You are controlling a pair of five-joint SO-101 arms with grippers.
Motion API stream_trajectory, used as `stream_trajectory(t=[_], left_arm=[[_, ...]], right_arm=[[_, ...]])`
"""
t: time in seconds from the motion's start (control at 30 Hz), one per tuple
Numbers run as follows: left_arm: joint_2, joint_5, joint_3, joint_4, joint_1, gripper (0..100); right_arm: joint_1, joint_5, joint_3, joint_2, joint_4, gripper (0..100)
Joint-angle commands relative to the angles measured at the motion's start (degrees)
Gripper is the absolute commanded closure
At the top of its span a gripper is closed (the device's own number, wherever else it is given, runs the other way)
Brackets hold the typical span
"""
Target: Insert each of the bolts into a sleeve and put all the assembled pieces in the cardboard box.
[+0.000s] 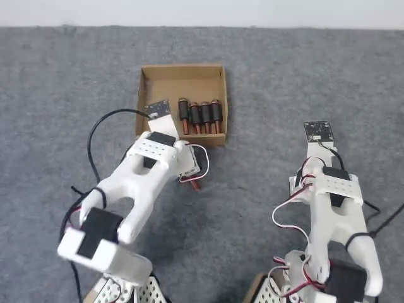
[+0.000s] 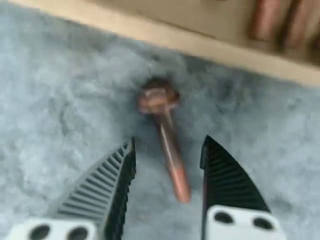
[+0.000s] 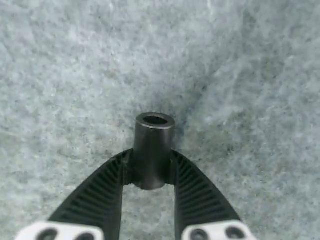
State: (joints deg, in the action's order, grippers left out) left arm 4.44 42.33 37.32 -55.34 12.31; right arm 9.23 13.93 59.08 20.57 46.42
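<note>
While right end effector (image 3: 151, 157) clamps the sleeve (image 3: 154, 145), left end effector (image 2: 169, 142) sits open astride a skewed bolt (image 2: 165, 130) by the box (image 2: 200, 47), so closing could kick it out.

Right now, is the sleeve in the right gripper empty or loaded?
Empty: the sleeve in the right gripper shows an open bore, nothing inside.

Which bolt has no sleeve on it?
The bare bolt lying on the carpet between the open fingers of the left gripper, just outside the cardboard box. The four bolts inside the box each carry a dark sleeve.
</note>
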Motion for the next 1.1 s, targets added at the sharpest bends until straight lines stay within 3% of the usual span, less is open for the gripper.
stream_trajectory(t=[0.0,0.1,0.3,0.77,0.97,1.07], left_arm=[[0.4,0.8,-2.9,4.0,-0.6,80],[0.7,0.8,-3.0,6.0,-0.5,82],[1.1,0.7,-5.8,6.5,-1.9,99],[1.2,0.4,-5.6,6.2,-1.5,98],[-4.0,-12.3,-3.2,1.1,-0.1,99],[-9.6,-14.8,-0.6,0.9,0.7,99]], right_arm=[[-1.0,0.0,-0.4,2.9,-0.6,99.3],[-1.0,0.0,-0.4,2.9,-0.5,99.3],[-0.9,0.0,-0.4,2.9,-0.4,99.3],[-0.9,0.0,-0.4,2.9,-0.4,99.3],[-0.7,0.0,-0.4,2.9,-0.4,99.3],[-0.7,-0.1,-0.4,2.9,-0.5,99.3]])
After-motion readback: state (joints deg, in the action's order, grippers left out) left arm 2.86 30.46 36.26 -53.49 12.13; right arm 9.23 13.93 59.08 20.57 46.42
